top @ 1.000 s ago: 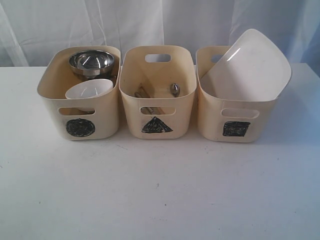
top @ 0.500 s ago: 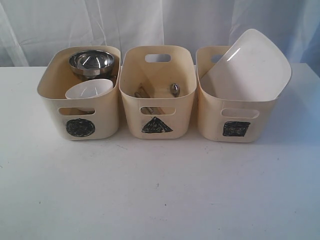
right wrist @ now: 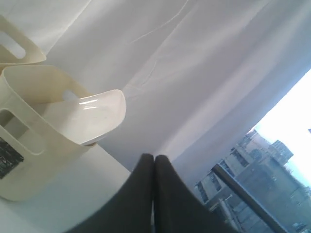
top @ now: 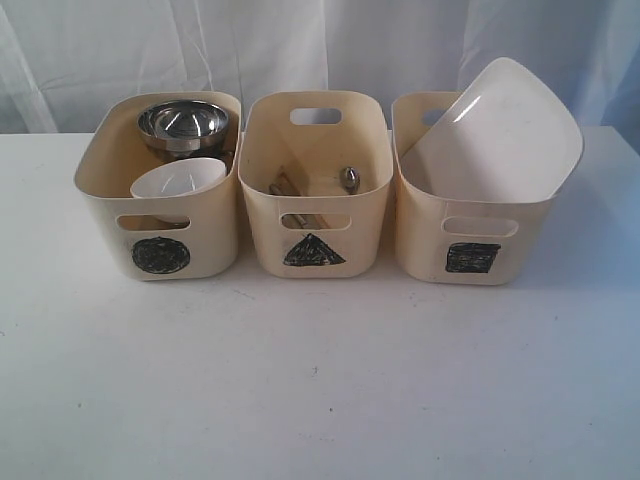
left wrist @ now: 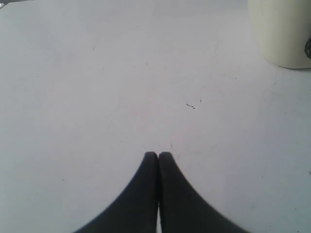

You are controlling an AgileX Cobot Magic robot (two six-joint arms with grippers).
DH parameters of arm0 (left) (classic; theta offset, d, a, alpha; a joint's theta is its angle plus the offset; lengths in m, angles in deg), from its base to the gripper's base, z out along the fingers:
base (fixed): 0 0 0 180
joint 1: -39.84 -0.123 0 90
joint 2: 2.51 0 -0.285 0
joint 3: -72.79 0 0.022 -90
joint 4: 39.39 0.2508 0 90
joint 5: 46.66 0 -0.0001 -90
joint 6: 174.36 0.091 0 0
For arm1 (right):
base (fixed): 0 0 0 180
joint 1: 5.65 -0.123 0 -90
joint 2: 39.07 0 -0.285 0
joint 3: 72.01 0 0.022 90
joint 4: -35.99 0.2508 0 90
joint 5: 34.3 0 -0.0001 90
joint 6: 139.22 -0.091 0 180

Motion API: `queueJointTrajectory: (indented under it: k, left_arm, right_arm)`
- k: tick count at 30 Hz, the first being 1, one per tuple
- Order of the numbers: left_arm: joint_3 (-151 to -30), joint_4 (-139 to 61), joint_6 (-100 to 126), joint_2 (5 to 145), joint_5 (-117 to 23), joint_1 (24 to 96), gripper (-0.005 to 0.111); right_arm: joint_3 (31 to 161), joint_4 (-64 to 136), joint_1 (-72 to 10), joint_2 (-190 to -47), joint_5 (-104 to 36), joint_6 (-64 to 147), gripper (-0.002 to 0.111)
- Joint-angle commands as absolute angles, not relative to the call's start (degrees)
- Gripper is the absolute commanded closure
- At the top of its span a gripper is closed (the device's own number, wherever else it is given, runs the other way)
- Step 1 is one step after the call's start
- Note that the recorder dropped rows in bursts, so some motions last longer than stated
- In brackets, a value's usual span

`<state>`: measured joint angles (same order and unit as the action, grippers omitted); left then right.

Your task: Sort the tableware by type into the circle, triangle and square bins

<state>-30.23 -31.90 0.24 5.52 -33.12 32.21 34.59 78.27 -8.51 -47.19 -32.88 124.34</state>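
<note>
Three cream bins stand in a row. The circle bin (top: 110, 215) holds a large steel bowl (top: 183, 122) and a small white bowl (top: 178, 178). In the triangle bin (top: 262, 215) lie wooden chopsticks (top: 288, 186) and a steel spoon (top: 350, 179). A large white square plate (top: 500, 135) leans tilted in the square bin (top: 420, 240), as the right wrist view also shows the plate (right wrist: 90, 119). My left gripper (left wrist: 158, 154) is shut and empty over bare table. My right gripper (right wrist: 154, 157) is shut and empty, off beside the square bin (right wrist: 34, 160). Neither arm appears in the exterior view.
The white table (top: 320, 380) spreads wide in front of the bins. A white curtain (top: 320, 40) hangs behind them. A corner of the circle bin (left wrist: 282, 34) shows in the left wrist view. A window with buildings (right wrist: 262, 174) lies beyond the right gripper.
</note>
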Motion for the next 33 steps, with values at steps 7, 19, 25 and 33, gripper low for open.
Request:
queueJointTrajectory:
  k: [7, 19, 25, 33]
  left_arm:
    - [-29.99, -34.70, 5.64, 5.27, -33.07, 32.60, 0.107]
    - [-29.99, -35.29, 3.58, 5.27, -33.07, 32.60, 0.107]
    - [-29.99, -35.29, 1.31, 5.27, -33.07, 32.60, 0.107]
    - [-29.99, -35.29, 1.31, 5.27, -33.07, 32.60, 0.107]
  right_arm:
    - [34.85, 68.34, -8.47, -46.85, -30.83, 124.45, 0.108]
    - [34.85, 68.28, -8.47, -46.85, -30.57, 124.45, 0.108]
    - [34.85, 68.39, -8.47, -46.85, -30.43, 124.34, 0.108]
    - [34.85, 55.49, -8.47, -46.85, -30.44, 124.34, 0.108]
